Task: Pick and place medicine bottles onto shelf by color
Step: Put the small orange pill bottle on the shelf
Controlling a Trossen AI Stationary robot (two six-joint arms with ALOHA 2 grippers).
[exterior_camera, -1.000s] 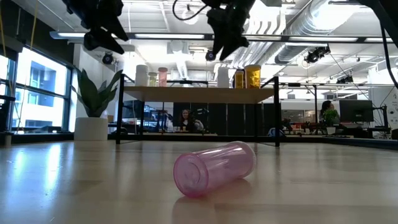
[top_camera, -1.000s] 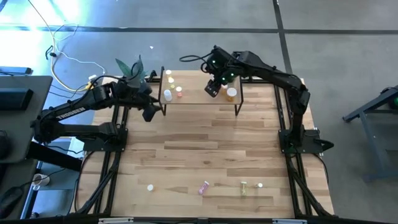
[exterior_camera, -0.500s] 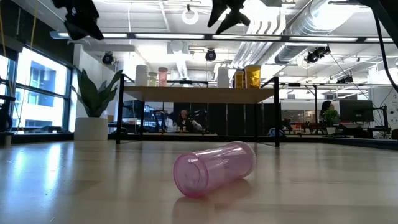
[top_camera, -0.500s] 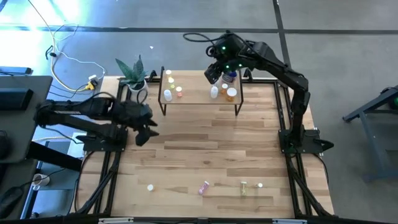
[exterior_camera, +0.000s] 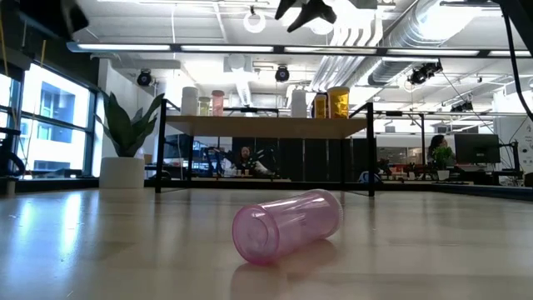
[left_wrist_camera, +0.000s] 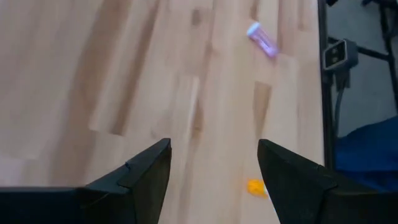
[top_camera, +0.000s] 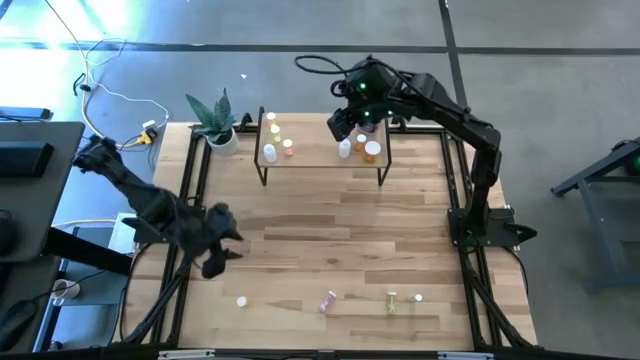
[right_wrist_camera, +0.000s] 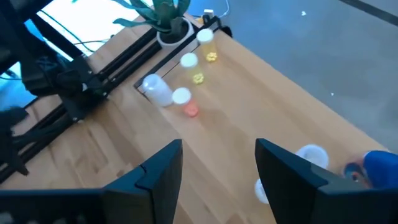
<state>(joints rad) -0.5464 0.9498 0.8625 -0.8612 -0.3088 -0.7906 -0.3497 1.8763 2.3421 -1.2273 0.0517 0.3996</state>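
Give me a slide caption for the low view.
Pink bottle lying on the table, sorted bottles standing on the shelf behind.

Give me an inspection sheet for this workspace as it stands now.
Surface: wooden table, bare in the middle.
Job's things: shelf at the far edge carries two clusters of bottles; pink bottle lies on its side near the front edge, with three more small bottles in that row.
Clutter: potted plant beside the shelf.
Grippers: left gripper open, empty, over the table's left side; right gripper open, empty, above the shelf.
Cables: white cable on the floor.
Surroundings: open office, people far behind.
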